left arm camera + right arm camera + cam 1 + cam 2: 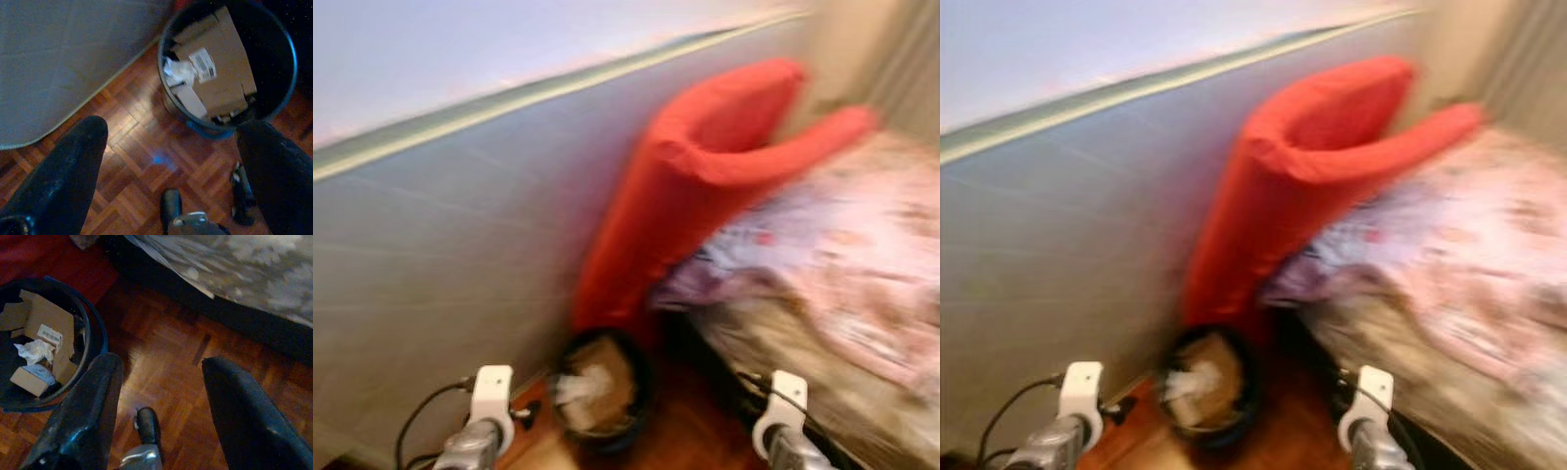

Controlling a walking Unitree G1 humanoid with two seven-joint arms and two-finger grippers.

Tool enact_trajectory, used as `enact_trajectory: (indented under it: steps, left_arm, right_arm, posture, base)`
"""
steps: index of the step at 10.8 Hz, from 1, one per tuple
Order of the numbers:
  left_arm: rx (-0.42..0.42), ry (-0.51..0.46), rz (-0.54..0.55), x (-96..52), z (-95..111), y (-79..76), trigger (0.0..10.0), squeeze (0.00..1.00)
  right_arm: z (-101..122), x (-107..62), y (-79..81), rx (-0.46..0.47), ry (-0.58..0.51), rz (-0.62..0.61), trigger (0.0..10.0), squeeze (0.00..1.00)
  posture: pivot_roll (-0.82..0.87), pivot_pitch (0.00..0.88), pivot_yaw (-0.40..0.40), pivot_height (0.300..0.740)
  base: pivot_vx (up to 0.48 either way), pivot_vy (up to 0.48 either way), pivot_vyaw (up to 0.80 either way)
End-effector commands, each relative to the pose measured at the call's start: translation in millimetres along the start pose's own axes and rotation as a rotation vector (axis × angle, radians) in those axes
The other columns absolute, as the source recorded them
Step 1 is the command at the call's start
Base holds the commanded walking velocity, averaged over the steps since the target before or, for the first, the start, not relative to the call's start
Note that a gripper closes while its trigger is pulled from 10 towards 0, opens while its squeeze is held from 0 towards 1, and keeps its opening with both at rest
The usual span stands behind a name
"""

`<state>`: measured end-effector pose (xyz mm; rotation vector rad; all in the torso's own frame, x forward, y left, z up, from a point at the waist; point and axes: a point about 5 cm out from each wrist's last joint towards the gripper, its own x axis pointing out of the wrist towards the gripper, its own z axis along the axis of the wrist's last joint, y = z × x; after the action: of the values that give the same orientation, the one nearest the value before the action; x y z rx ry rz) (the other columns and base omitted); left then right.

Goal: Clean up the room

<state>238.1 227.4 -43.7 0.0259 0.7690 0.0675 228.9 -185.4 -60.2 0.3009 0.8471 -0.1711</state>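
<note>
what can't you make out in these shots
- Head views are motion-blurred: the bedspread pattern and the red cushion lack detail.
- Label on the cardboard in the bin: print too small.
- Bin bottom: hidden under cardboard and crumpled paper.
- Space under the bed: dark shade.
- Left pincer and right pincer: open and empty.

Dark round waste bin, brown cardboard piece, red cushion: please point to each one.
Dark round waste bin (292,73), left wrist view, on its rim.
Brown cardboard piece (230,73), left wrist view, flat face.
Red cushion (656,206), left eye view, front side.
</note>
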Motion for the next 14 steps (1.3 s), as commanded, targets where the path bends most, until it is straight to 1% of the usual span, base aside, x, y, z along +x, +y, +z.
enact_trajectory:
  steps: [1, 6, 9, 12, 14]
  left_arm:
    - [0.011, 0.006, -0.006, 0.0, -1.6, -2.2, 10.0, 0.00]
    - [0.013, 0.009, -0.006, -0.1, -2.6, -2.9, 10.0, 0.00]
    - [0.024, 0.011, -0.009, -0.2, -3.0, -2.6, 10.0, 0.00]
    - [0.032, 0.011, -0.014, -0.3, -2.8, -2.1, 10.0, 0.00]
    - [0.033, 0.010, -0.015, -0.2, -2.4, -1.9, 10.0, 0.00]
  right_arm:
    - [0.1, -0.2, -2.2, -0.009, 0.006, -0.006, 10.0, 0.00]
    - [-0.1, -0.3, -2.9, -0.024, 0.008, -0.001, 10.0, 0.00]
    - [0.6, -0.5, -2.8, -0.020, -0.008, 0.000, 10.0, 0.00]
    - [0.4, -0.4, -2.3, -0.031, -0.008, 0.003, 10.0, 0.00]
    - [0.7, -0.4, -2.1, -0.019, -0.011, -0.002, 10.0, 0.00]
  posture:
    - [0.21, 0.029, -0.044, 0.740]
    - [0.21, 0.023, -0.047, 0.740]
    - [0.21, 0.022, -0.043, 0.740]
    - [0.21, 0.025, -0.040, 0.740]
    - [0.21, 0.026, -0.038, 0.740]
  base:
    - [0.000, 0.000, -0.78]
    - [0.000, 0.000, -0.78]
    - [0.000, 0.000, 0.00]
    - [0.000, -0.299, 0.00]
    - [0.000, -0.302, 0.00]
